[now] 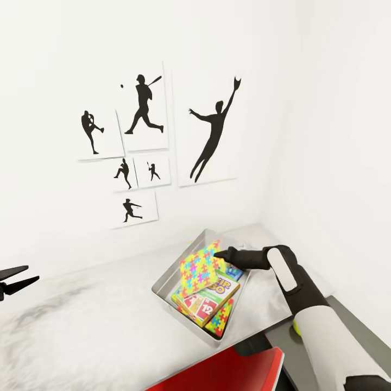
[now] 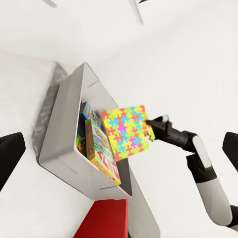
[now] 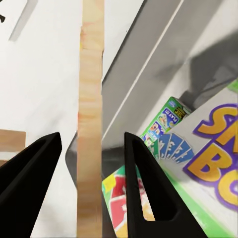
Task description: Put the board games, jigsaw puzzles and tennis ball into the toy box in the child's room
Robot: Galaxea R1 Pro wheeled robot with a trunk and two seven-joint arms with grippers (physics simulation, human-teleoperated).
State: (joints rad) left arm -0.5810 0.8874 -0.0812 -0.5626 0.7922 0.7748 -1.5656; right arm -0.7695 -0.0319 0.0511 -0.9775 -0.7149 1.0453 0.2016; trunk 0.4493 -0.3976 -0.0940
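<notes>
The light grey toy box [image 1: 163, 283] sits on the pale table [image 1: 92, 320]. Inside lie the green-purple SKIP-BO board game [image 1: 210, 300], a small blue board game [image 1: 235, 271] and, underneath, a jigsaw puzzle [image 1: 221, 320]. A second jigsaw puzzle [image 1: 199, 268] stands tilted over the SKIP-BO box, its lower corner near the lid. My right gripper [image 1: 217, 254] is at its upper edge. In the right wrist view that puzzle [image 3: 91, 124] runs edge-on between the fingers with a gap on each side. The tennis ball [image 1: 296, 326] peeks out beside my right forearm. My left gripper [image 1: 31, 273] hangs open at the far left.
A red chair back [image 1: 228, 372] stands close against the table's near edge. The lower dark grey section [image 1: 355, 320] runs off to the right. White walls with baseball posters [image 1: 144, 111] close in behind and to the right of the box.
</notes>
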